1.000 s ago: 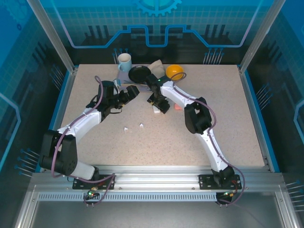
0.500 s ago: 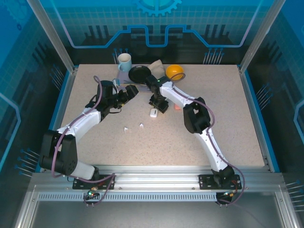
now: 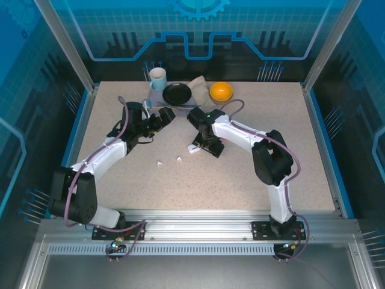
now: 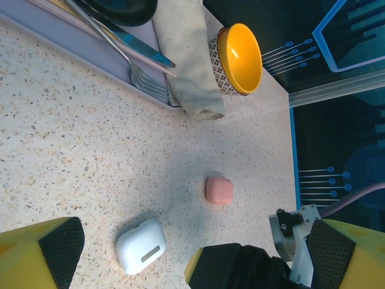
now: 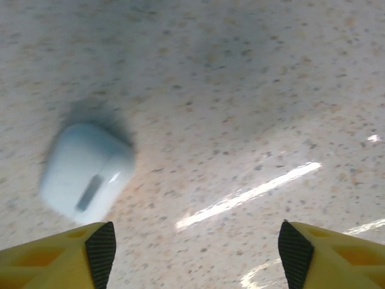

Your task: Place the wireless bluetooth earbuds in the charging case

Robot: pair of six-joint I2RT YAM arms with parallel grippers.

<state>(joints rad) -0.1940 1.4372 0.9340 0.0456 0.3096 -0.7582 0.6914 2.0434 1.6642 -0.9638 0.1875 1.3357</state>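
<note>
Two white earbuds (image 3: 160,163) lie on the counter (image 3: 252,180). There are two charging cases, one white case (image 4: 141,245) and one pink case (image 4: 219,190). Along the far edge there are one mug (image 3: 157,78), one black dish (image 3: 177,93), one yellow bowl (image 4: 239,51), one folded napkin (image 4: 189,54), one fork (image 4: 141,81), one knife (image 4: 141,51) and one lavender placemat (image 4: 60,42).

Robotics lab test cell: a left arm (image 3: 102,153) and right arm (image 3: 264,162) bolted to an aluminium rail (image 3: 198,217) at a speckled table's (image 3: 210,186) near edge, walled by blue circuit-printed panels (image 3: 252,30).
</note>
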